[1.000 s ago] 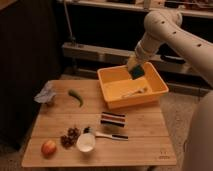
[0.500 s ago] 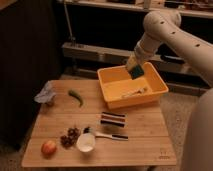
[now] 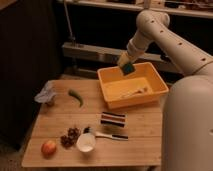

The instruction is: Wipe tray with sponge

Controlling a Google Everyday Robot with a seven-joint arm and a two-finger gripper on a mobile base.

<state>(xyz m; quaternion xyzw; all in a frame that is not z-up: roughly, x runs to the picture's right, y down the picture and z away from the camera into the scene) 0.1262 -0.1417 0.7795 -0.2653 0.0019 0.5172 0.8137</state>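
Yellow-green sponge (image 3: 128, 67), clamped in the gripper (image 3: 125, 62) above the far rim of the tray (image 3: 140, 99) at upper centre, should be lowered flat inside, then dragged with steady pressure.

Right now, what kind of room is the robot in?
Probably a kitchen-like test room: a wooden table with an apple and grapes, shelves behind, and the gripper holding a sponge over the tray's back edge.

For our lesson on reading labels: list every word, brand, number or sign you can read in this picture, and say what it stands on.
None can be read: no lettering shows on the tray or the striped block. The claw, shut on the sponge above the tray's far rim, shows no mark either.
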